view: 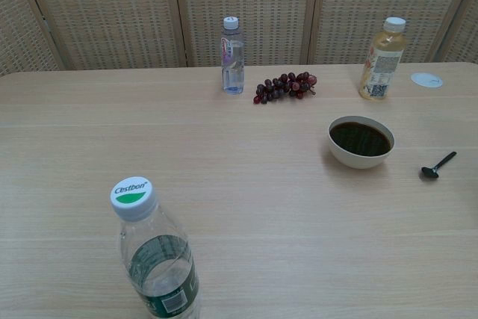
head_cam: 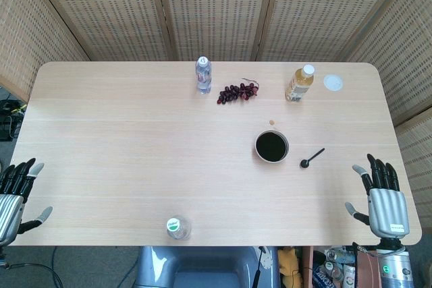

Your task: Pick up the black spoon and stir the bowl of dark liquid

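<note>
A small black spoon (head_cam: 312, 158) (view: 438, 165) lies flat on the table just right of a white bowl (head_cam: 271, 147) (view: 361, 141) filled with dark liquid. My right hand (head_cam: 383, 197) hovers open over the table's near right corner, well short of the spoon, fingers spread and empty. At the near left edge my left hand (head_cam: 16, 197) is open too, far from both objects. Neither hand appears in the chest view.
A clear water bottle (head_cam: 203, 74) (view: 233, 55), a bunch of dark grapes (head_cam: 237, 92) (view: 284, 87), a yellow drink bottle (head_cam: 300, 83) (view: 380, 59) and a white lid (head_cam: 333, 83) (view: 426, 80) stand along the far side. Another water bottle (head_cam: 178, 227) (view: 154, 258) stands at the near edge. Wicker screens enclose the table.
</note>
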### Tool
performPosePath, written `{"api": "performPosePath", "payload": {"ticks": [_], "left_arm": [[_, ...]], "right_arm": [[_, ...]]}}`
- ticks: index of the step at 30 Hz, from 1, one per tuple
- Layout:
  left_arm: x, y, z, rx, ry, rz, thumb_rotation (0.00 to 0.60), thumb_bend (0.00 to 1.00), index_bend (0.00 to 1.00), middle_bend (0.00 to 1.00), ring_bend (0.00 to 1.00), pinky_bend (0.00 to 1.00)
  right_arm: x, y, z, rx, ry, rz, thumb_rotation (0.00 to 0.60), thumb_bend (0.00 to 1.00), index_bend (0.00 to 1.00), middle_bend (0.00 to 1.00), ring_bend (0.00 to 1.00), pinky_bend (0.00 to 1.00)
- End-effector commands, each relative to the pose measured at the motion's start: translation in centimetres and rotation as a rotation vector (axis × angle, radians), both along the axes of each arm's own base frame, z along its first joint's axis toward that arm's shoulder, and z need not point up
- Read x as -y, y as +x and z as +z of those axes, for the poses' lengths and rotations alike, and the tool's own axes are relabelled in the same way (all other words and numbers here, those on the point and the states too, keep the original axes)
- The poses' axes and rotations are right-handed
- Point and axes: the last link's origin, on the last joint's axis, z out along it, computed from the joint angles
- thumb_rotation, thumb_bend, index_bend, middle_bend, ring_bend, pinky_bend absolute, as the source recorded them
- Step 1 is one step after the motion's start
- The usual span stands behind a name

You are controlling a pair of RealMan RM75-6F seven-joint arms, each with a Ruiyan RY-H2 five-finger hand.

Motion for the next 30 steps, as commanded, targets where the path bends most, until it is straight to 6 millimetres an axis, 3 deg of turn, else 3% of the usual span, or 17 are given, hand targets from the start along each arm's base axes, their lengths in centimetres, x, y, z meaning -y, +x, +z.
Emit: {"api": "performPosePath", "payload": {"ticks": [1,16,19,21,24,30], "left_arm": [[0.0,0.0,0.0,-0.001,-0.002,0.002,0.600,0.26,0.00,0.00,0.00,0.00],[-0.3,0.1,0.1,-0.006,0.002,-0.003,0.600,0.26,0.00,0.00,0.00,0.00],[-0.4,0.2,0.2,-0.006,0.008,-0.006,0.600,0.26,0.00,0.00,0.00,0.00],[-0.4,0.2,0.3,-0.005,0.009,-0.006,0.600,0.26,0.00,0.00,0.00,0.00],[-0.4,0.2,0.3,-0.005,0.008,-0.005,0.600,0.26,0.00,0.00,0.00,0.00],[-0.4,0.2,0.4,-0.011,0.013,-0.001,0.600,0.26,0.00,0.00,0.00,0.00]], "right_arm": [[0.0,0.0,-0.1,0.000,0.001,-0.001,0.600,0.24,0.25,0.11,0.00,0.00],[1.0,0.4,0.1,0.010,0.021,0.020,0.600,0.24,0.25,0.16,0.03,0.02],[1.8,0.6,0.3,0.024,0.068,0.021,0.600,0.24,0.25,0.20,0.12,0.19],[2.5,0.7,0.5,0.025,0.099,0.022,0.600,0.24,0.25,0.26,0.21,0.36],[3.7,0.9,0.6,0.018,0.149,0.027,0.600,0.25,0.25,0.42,0.40,0.59],[6.2,1.2,0.3,0.036,0.259,0.026,0.600,0.41,0.25,0.71,0.73,0.77]]}}
